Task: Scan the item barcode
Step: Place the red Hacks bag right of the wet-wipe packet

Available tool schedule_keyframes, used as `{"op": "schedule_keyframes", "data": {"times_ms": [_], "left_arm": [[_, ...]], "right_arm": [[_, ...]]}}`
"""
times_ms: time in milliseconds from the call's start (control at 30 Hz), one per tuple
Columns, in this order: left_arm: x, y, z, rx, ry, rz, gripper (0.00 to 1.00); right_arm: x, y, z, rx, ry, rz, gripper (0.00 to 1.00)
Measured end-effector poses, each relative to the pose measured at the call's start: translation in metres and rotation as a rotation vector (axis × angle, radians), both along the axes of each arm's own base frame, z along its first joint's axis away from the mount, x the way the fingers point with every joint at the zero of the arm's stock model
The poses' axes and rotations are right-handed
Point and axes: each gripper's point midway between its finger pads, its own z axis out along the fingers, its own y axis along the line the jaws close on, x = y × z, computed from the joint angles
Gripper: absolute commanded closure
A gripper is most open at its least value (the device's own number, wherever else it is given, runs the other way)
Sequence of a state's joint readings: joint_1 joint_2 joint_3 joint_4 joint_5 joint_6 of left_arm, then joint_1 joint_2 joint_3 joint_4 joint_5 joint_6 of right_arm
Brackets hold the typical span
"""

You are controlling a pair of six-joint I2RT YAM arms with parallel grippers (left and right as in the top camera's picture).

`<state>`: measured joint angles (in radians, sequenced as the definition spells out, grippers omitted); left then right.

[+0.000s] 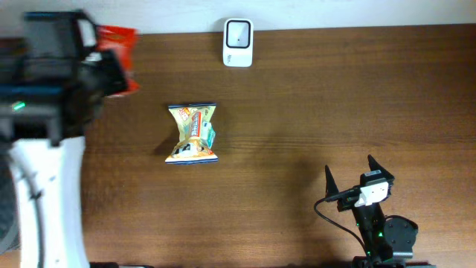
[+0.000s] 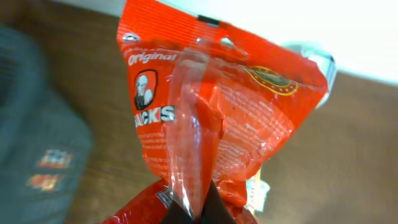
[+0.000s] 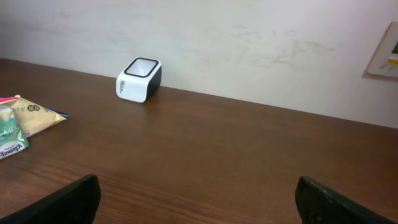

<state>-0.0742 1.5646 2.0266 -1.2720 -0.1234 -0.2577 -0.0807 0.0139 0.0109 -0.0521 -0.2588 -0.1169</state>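
A red snack bag fills the left wrist view, held up above the table. My left gripper is shut on a gathered fold of it. From overhead the red bag shows at the far left, mostly behind the left arm. No barcode can be made out on it. The white scanner stands at the back edge, centre, and shows as a small white box in the right wrist view. My right gripper rests open at the front right, its fingers wide apart around nothing.
A yellow snack bag lies flat on the wooden table, left of centre; its edge shows in the right wrist view. The left arm's white base takes up the left side. A pale wall runs behind the scanner.
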Motion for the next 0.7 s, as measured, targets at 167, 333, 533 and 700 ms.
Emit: {"op": "schedule_keyframes", "data": {"times_ms": [167,333,533,700], "left_arm": [[0.022,-0.091,-0.075,0.009,0.136,-0.215,1.0],[0.024,-0.158,-0.16,-0.017,0.292,-0.349,1.0],[0.003,-0.212,-0.242,-0.045,0.487,-0.463,0.82],[-0.013,-0.234,-0.27,-0.038,0.563,-0.506,0.27]], "right_arm": [[0.0,0.0,0.0,-0.001,-0.001,0.0,0.01],[0.0,0.0,0.0,0.0,0.0,0.0,0.01],[0.0,0.0,0.0,0.0,0.0,0.0,0.01],[0.0,0.0,0.0,0.0,0.0,0.0,0.01]]}}
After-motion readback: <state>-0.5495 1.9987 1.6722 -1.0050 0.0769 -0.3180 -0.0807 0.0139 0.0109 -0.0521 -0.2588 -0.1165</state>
